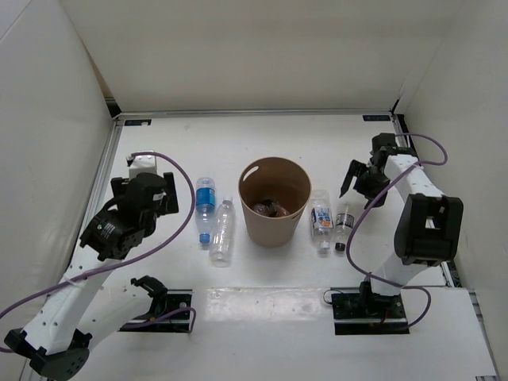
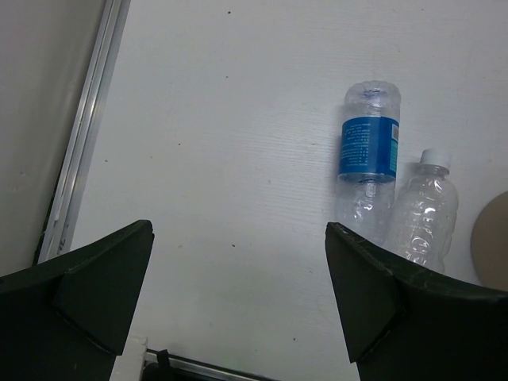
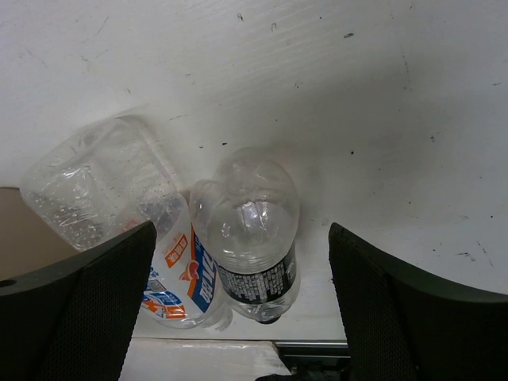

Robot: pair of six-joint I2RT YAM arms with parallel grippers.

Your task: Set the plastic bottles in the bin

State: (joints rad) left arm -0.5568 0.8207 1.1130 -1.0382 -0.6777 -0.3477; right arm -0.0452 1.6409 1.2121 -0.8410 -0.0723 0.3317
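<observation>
Walls (image 1: 262, 48) of plain white close in the workspace on three sides, and a white table (image 1: 262, 151) fills the floor of it, with a metal rail (image 1: 103, 190) running along its left edge. Two white-and-black arms stand at the near edge, purple cables (image 1: 186, 198) looping off them.

The bin (image 1: 270, 230) stands upright at the middle of the table. Something dark and crumpled (image 1: 271, 208) lies at its bottom; what it is cannot be told.

All four plastic bottles lie on their sides on the table, outside the bin. To its left are a blue-labelled bottle (image 1: 205, 208) and, just beside it, a clear unlabelled bottle (image 1: 223, 232). To its right, a bottle with a blue and orange label (image 1: 321, 220) lies just beside the bin, touching a dark-labelled bottle (image 1: 343, 222).

The left gripper (image 2: 238, 230) hangs spread wide over bare table, holding nothing. The right gripper (image 3: 242, 230) hovers above the right-hand pair, its jaws also wide apart and empty.
</observation>
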